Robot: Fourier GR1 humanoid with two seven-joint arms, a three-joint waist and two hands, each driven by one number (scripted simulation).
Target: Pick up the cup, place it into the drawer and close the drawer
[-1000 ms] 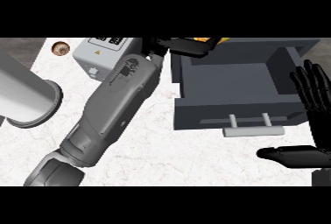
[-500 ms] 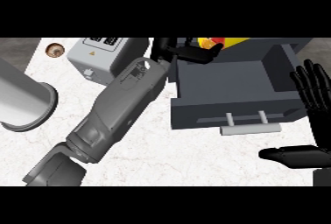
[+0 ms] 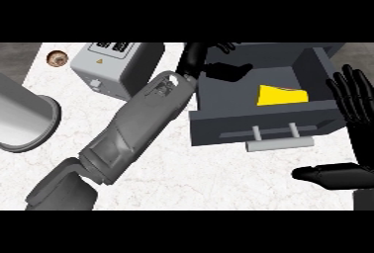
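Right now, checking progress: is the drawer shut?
No, the drawer stands open, with the yellow cup lying inside it.

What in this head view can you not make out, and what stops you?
All in the head view:
Cup: only a yellow patch shows in the drawer; the steep view leaves its pose unclear.
Grey cylinder: cut off by the left edge.
Brown round thing: too small to identify.
Right hand: partly beyond the right edge.
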